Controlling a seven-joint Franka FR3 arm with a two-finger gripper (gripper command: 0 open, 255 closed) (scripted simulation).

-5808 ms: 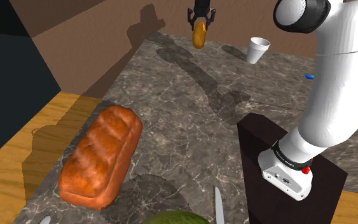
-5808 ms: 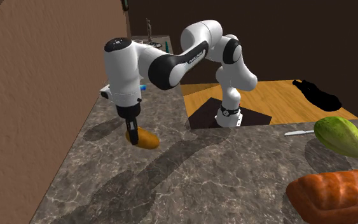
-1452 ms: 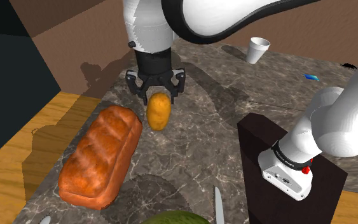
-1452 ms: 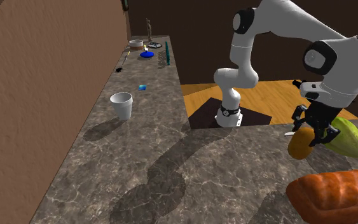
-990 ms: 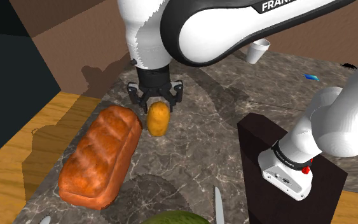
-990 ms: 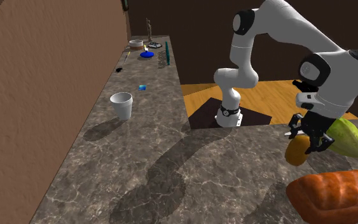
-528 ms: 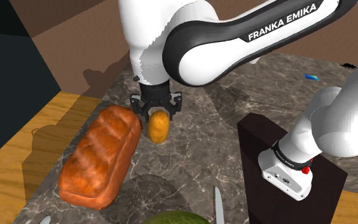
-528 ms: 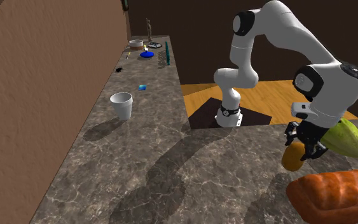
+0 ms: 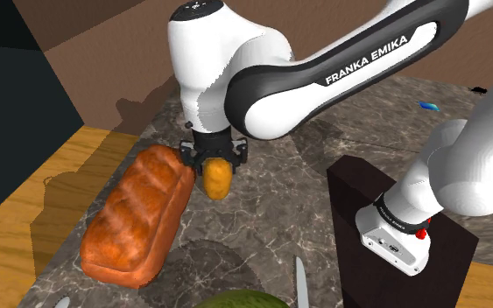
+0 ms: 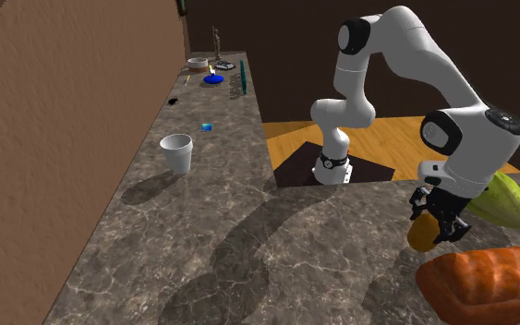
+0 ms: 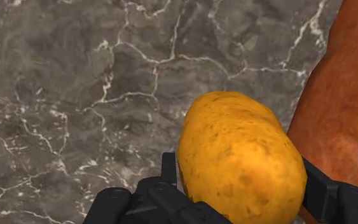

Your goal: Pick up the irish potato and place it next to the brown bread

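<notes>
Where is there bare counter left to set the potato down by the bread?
Bare counter lies between the bread and the stand, right under the held potato. A wider bare stretch runs from the cup toward the bread. Crowded: the shoulder view's bottom, with knife and green fruit.

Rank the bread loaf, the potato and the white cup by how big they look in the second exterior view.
Largest: the bread loaf, though the frame edge cuts it off.
Then the potato and the white cup look about alike. The cup stands farther from the camera, so I won't rank them.
</notes>
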